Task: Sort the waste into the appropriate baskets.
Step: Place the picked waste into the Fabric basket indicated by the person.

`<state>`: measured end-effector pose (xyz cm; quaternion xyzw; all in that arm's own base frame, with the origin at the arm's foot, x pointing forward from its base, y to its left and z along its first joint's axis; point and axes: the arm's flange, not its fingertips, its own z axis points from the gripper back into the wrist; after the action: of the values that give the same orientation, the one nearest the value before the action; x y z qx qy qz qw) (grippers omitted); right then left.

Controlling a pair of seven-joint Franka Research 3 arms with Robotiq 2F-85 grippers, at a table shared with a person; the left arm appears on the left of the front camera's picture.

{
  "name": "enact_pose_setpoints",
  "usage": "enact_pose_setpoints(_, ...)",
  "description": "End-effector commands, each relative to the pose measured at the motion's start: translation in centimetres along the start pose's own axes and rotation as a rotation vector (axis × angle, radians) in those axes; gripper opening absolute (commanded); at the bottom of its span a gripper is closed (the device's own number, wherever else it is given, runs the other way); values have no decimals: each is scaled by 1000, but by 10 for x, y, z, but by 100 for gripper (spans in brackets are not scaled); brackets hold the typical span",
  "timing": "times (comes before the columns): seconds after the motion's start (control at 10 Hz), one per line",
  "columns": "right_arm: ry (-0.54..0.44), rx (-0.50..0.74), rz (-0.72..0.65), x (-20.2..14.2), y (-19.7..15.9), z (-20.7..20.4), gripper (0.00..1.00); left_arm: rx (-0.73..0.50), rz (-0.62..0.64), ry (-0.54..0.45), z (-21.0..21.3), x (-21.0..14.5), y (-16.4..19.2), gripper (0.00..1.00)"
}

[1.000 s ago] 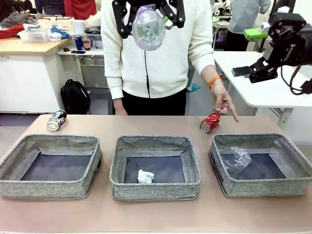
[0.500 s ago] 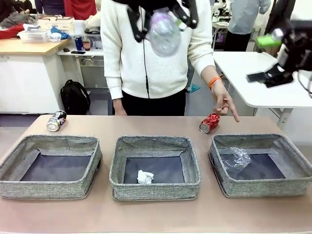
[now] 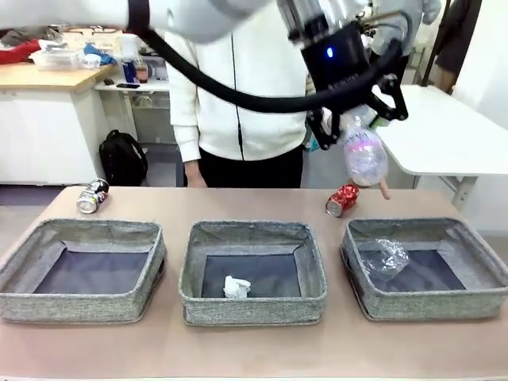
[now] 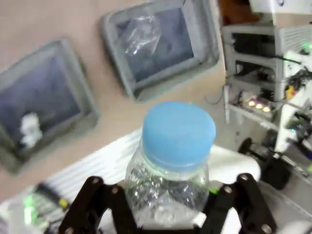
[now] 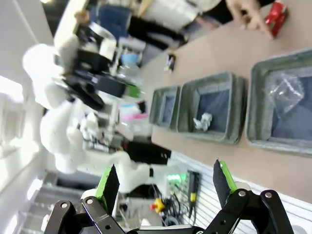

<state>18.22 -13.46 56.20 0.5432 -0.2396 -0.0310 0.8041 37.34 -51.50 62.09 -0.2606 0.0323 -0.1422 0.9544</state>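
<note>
My left gripper [image 3: 357, 117] is shut on a small clear bottle with a pink label [image 3: 364, 155]. It hangs over the table just behind the right basket [image 3: 476, 295], in front of the person's pointing hand [image 3: 384, 190]. In the left wrist view the bottle's blue cap [image 4: 178, 131] sits between the black fingers [image 4: 91, 204]. A crushed red can [image 3: 342, 199] lies behind that basket and a dark can [image 3: 91, 196] at the far left. A crumpled clear plastic bag [image 3: 385, 258] is in the right basket, a paper ball [image 3: 236, 287] in the middle basket [image 3: 252, 311]. My right gripper [image 5: 165, 187] is open and empty, high above.
The left basket [image 3: 79, 305] holds nothing. My left arm [image 3: 190, 16] spans the scene from upper left to right, in front of the person in a white sweater [image 3: 254, 111]. A white side table [image 3: 444, 143] stands at the right.
The left arm swung the bottle from the top middle down and to the right, to above the far side of the right basket. The right arm left the front view.
</note>
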Motion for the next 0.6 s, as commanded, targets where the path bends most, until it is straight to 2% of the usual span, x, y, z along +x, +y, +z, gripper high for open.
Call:
enact_pose_setpoints(0.0,-178,64,8,-15,-8,0,100,-98,-38,-106,-50,31,-12,0)
enact_pose_setpoints(0.1,0,0,0,0,0,0,100,-105,-24,-146,-73,46,-36,0)
enact_pose_setpoints(0.2,0,0,0,0,0,0,100,-79,22,-194,-93,55,-58,0)
enact_pose_setpoints(0.3,0,0,0,0,0,0,100,-87,-18,-100,-63,31,-10,0)
enact_pose_setpoints(0.5,0,0,0,0,0,0,100,-87,-18,-100,-63,31,-10,0)
